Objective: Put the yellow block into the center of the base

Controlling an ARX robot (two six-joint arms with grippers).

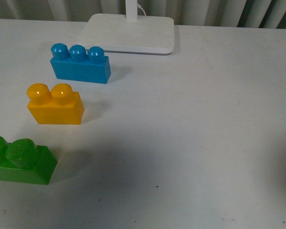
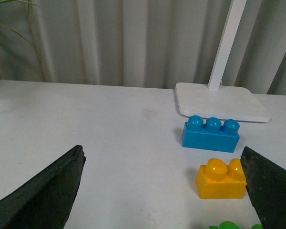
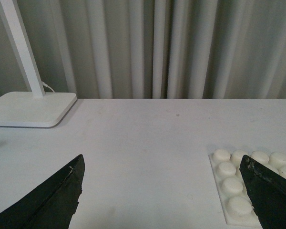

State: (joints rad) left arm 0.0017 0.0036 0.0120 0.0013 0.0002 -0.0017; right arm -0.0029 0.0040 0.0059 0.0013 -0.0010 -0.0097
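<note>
The yellow block (image 1: 55,105) stands upright on the white table at the left, between the blue and green bricks. It also shows in the left wrist view (image 2: 221,179), close beside one finger of my open, empty left gripper (image 2: 164,191). The white studded base (image 3: 238,193) shows only in the right wrist view, partly behind one finger of my open, empty right gripper (image 3: 164,191). Neither gripper nor the base shows in the front view.
A blue three-stud brick (image 1: 79,64) stands behind the yellow block, and a green brick (image 1: 20,161) in front of it. A white lamp stand (image 1: 128,32) with a pole sits at the back. Curtains hang behind the table.
</note>
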